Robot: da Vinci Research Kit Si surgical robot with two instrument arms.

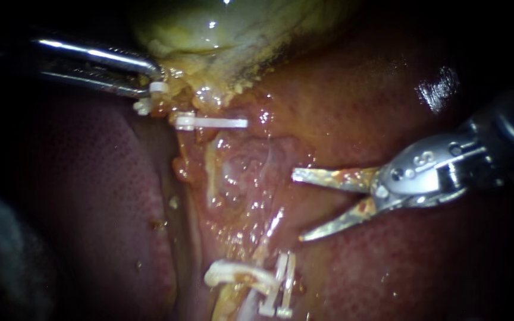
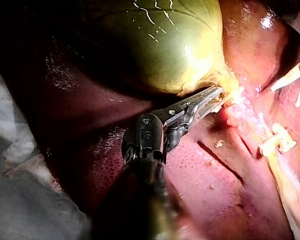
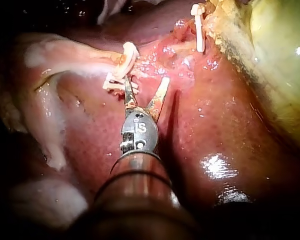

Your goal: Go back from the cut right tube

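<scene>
Cut tube: clipped stump at six o'clock, endoscope view. Likely soft, slick, easily torn; best left ungrasped. Right instrument, three o'clock: blades wide apart, holding nothing. Left instrument, eleven o'clock: jaws clamped on gallbladder.

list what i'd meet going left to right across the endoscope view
left instrument, jaws shut on gallbladder tissue → white clip → right instrument, jaws open
</scene>
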